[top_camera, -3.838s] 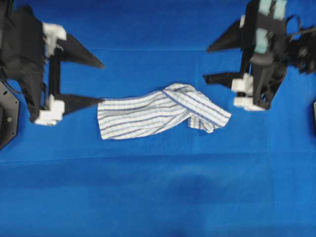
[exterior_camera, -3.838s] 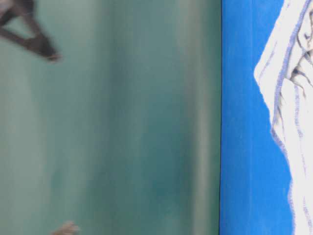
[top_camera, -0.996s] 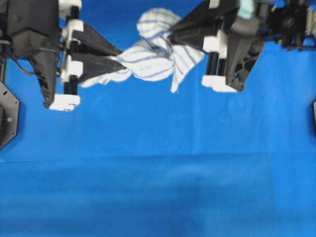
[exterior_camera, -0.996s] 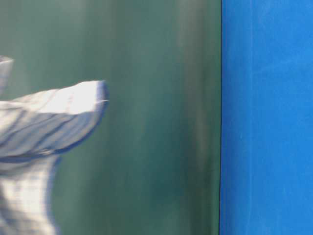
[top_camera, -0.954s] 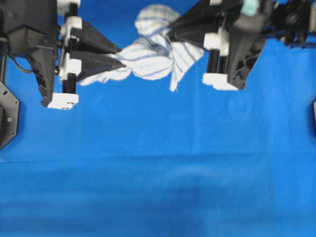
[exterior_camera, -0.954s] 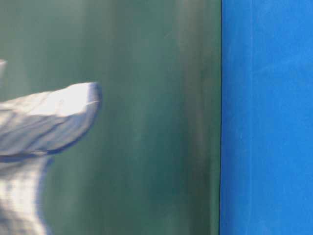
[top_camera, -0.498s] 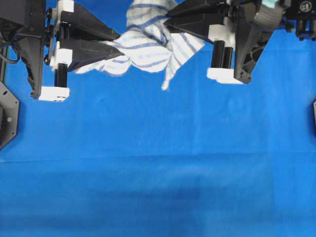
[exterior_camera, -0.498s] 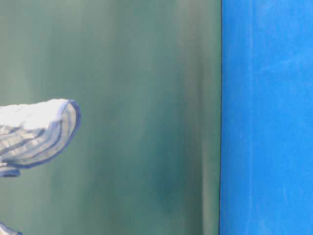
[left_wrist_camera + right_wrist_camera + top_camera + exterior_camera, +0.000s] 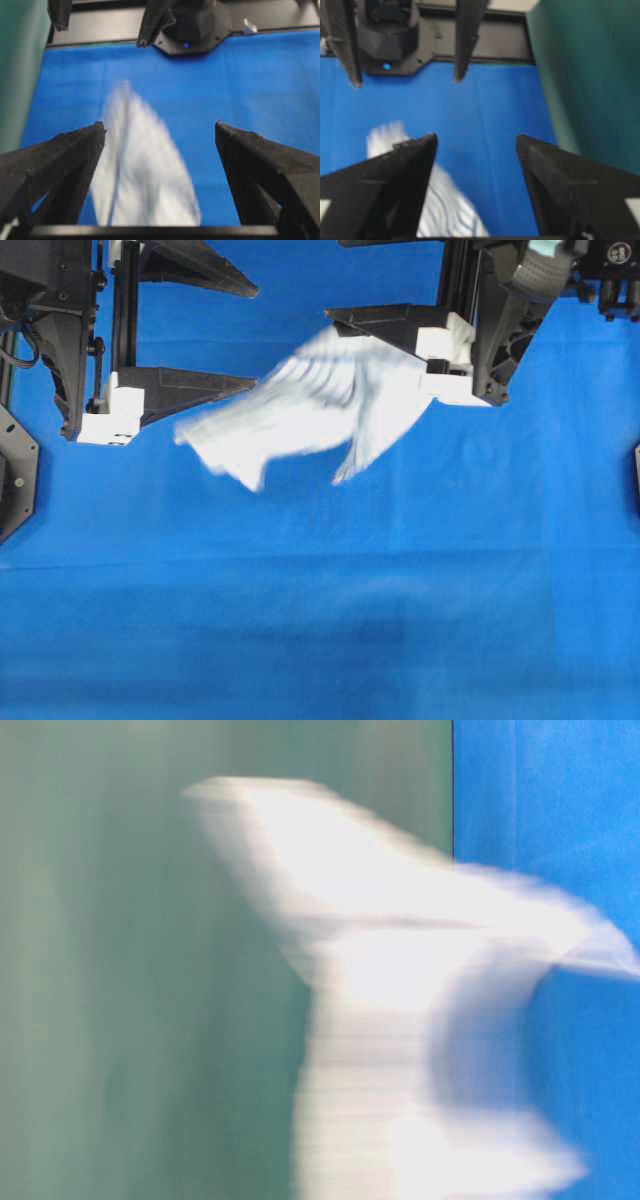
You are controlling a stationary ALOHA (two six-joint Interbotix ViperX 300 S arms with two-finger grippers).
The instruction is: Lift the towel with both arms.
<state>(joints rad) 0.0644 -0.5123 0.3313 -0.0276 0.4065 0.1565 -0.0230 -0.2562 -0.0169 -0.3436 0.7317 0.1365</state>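
The towel [image 9: 310, 405] is a blurred white striped cloth in mid-air between the two arms, with neither gripper holding it. In the table-level view the towel [image 9: 400, 990] is a white smear reaching down to the blue cloth. My left gripper [image 9: 255, 335] stands wide open at the upper left, its lower finger just left of the cloth. My right gripper [image 9: 335, 278] is open at the upper right, its lower finger above the cloth. The left wrist view has the towel [image 9: 145, 175] below the spread left gripper [image 9: 160, 127]. The right gripper [image 9: 476, 137] is open too, with the towel [image 9: 442, 210] beneath its left finger.
The blue table cloth [image 9: 320, 590] covers the whole table. A green wall [image 9: 150, 1020] rises behind its edge. A black base plate [image 9: 15, 475] sits at the left edge. The opposite arm's black mount [image 9: 192, 30] stands at the far side in the left wrist view.
Both grippers have gone from shut on the towel to wide open. The towel has dropped out of them and is falling toward the table, blurred by motion.
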